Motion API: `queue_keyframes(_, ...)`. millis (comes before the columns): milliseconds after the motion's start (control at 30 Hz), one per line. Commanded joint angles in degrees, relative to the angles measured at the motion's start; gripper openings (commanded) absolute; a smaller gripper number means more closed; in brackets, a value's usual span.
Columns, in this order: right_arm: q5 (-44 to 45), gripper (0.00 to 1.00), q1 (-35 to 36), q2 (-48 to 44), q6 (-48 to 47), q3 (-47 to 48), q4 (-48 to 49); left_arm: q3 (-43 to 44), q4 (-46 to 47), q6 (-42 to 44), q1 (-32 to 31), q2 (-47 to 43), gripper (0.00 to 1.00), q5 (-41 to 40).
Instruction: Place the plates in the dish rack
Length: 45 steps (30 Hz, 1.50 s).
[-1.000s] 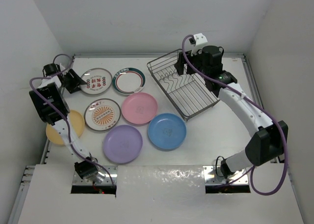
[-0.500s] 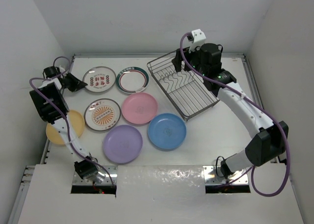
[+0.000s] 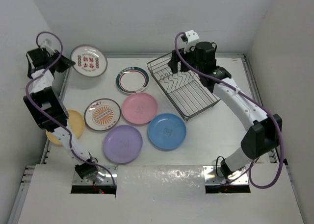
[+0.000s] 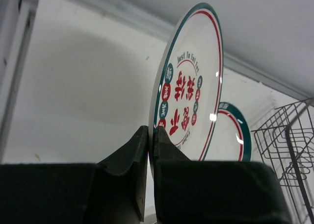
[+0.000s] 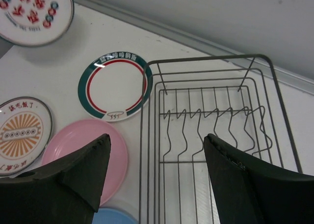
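Observation:
My left gripper [image 3: 65, 63] is shut on the rim of the red-dot plate [image 3: 89, 60] and holds it off the table at the far left, tilted on edge in the left wrist view [image 4: 189, 87]. The green-rimmed plate [image 3: 132, 80], sunburst plate [image 3: 102, 114], pink plate [image 3: 140, 108], blue plate [image 3: 167, 131] and purple plate [image 3: 122, 144] lie flat on the table. The yellow-orange plate [image 3: 75, 122] is partly behind my left arm. The dish rack [image 3: 184, 89] stands empty at the back right. My right gripper [image 3: 175, 62] is open and empty above the rack's back-left part.
White enclosure walls stand close on the left, back and right. A raised metal rail [image 3: 250, 77] runs along the table's right edge. The plates fill the left and middle of the table next to the rack.
My left gripper has lifted the red-dot plate off the table and carried it up toward the back left corner. My right gripper has shifted slightly back and left over the rack.

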Motion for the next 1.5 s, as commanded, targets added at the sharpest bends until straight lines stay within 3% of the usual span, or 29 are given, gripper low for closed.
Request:
queue_keyframes(0,-4.86,0.75,0.53,1.68,0.92,3.32,-0.41,4.02,5.38,5.57,-1.48,-9.98,0.00,5.12)
queue_keyframes(133,-12.40,0.79,0.53,5.64,3.91,6.30,1.61,7.61,-3.74,13.81,-5.51,-12.71,0.00,10.91)
queue_keyframes(167,-16.86,0.81,0.53,6.95,5.57,9.35,2.14,9.37,-6.90,19.93,-7.09,-13.50,0.00,13.01)
queue_keyframes(267,-24.87,0.86,0.36,12.75,6.29,18.30,0.75,10.61,-15.97,27.78,-12.98,-14.91,0.00,15.49)
queue_keyframes(467,-31.49,0.87,-1.75,22.60,5.24,32.14,-4.70,11.14,-22.65,31.22,-20.72,-15.70,0.00,20.24)
queue_keyframes(600,-31.94,0.85,-1.75,23.67,2.95,31.45,-5.06,12.81,-27.32,33.08,-25.20,-15.53,0.00,22.87)
queue_keyframes(867,-32.46,0.79,-2.02,21.28,-2.50,24.50,-3.57,14.30,-32.59,37.21,-28.02,-15.62,0.00,25.43)
queue_keyframes(967,-35.79,0.70,-1.93,23.39,-1.36,25.64,-4.71,14.57,-32.08,36.43,-28.64,-15.62,0.00,26.74)
queue_keyframes(1067,-41.94,0.50,-1.58,24.19,1.88,25.03,-2.43,14.39,-30.58,34.58,-28.64,-15.70,0.00,27.10)
queue_keyframes(1100,-42.91,0.34,-1.40,24.28,2.41,24.77,-1.73,14.39,-30.40,34.40,-28.64,-15.62,0.00,27.01)
queue_keyframes(1200,-43.10,0.09,-1.22,23.32,2.51,22.58,-0.32,14.31,-29.52,33.18,-28.73,-15.62,0.00,27.01)
queue_keyframes(1267,-42.84,0.00,-1.22,22.53,1.81,21.87,-0.32,14.30,-28.91,33.00,-28.73,-15.71,0.00,26.92)
queue_keyframes(1367,-38.91,0.00,-1.31,20.33,0.23,20.55,-1.01,13.52,-26.37,30.72,-28.64,-15.62,0.00,24.12)
queue_keyframes(1400,-36.62,0.00,-1.40,19.54,-0.56,20.37,-1.71,13.43,-25.40,28.71,-28.73,-15.53,0.05,20.80)
queue_keyframes(1467,-28.30,0.00,-1.58,17.17,-2.58,20.19,-2.60,13.34,-23.90,27.38,-28.64,-15.44,0.63,17.01)
